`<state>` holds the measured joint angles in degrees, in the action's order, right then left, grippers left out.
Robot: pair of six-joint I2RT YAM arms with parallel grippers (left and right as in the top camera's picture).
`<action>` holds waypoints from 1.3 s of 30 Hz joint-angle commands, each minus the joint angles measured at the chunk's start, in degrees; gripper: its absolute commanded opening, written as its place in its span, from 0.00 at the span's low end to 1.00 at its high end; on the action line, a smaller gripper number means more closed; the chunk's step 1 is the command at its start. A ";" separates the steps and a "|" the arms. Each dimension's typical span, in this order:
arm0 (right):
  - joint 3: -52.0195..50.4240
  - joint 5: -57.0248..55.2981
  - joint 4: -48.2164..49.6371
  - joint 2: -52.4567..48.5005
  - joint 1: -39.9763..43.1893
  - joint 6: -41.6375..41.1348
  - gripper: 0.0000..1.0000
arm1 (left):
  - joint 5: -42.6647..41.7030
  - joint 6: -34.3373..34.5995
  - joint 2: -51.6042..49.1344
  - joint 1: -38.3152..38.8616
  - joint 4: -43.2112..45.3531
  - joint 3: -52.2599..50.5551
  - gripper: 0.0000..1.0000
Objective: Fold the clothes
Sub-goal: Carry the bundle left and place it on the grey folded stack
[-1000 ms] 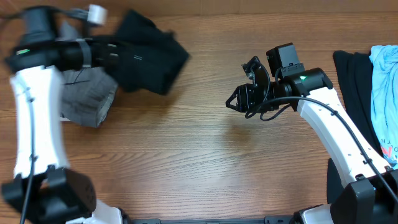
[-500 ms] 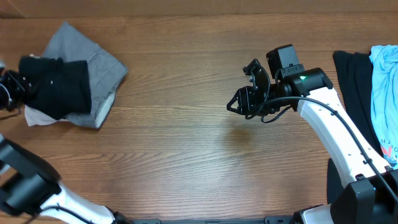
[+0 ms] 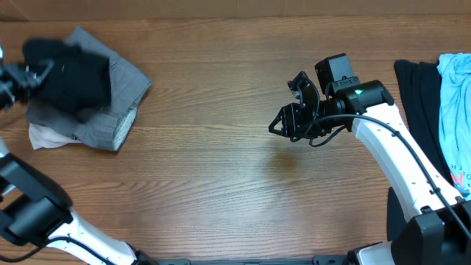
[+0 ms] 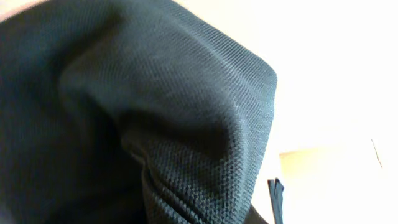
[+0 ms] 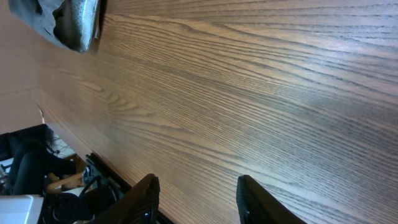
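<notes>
The black garment [image 3: 66, 73] had shifted farther onto the grey pile [image 3: 118, 110]; we needed it squared. Left end effector [image 3: 16, 79] closed; right end effector [image 5: 198, 199] apart.

L gripper [image 3: 15, 77] holds black garment [image 3: 70, 70] over grey folded garment [image 3: 121, 103]; R gripper [image 3: 285, 103] hovers mid-table [image 3: 221, 184]

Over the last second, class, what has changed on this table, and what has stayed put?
The left arm swung out to the left edge of the wooden table, carrying the black knit garment leftward onto the folded grey garment; it is still held. The right arm, its fingers open and empty, and the light-blue garment stayed.
</notes>
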<state>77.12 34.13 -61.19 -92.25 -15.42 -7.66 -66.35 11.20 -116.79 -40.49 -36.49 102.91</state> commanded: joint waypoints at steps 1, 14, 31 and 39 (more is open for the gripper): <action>0.20 0.48 0.24 1.29 -0.26 0.44 0.44 | -6.99 12.72 8.68 7.52 11.17 3.80 0.04; 0.20 0.70 -0.92 1.29 -0.26 0.17 0.44 | 5.70 14.78 0.76 9.60 12.52 3.74 0.04; 0.20 0.70 -1.55 1.29 -0.26 0.22 0.44 | 23.19 -3.56 -13.66 -3.34 -17.97 3.76 0.75; 0.20 0.63 -1.57 1.29 -0.26 0.26 0.44 | 10.36 -3.52 -8.48 -6.88 -16.76 3.98 1.00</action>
<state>77.12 34.28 -62.78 -92.25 -15.42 -7.68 -50.65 8.95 -129.49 -45.12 -54.04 106.24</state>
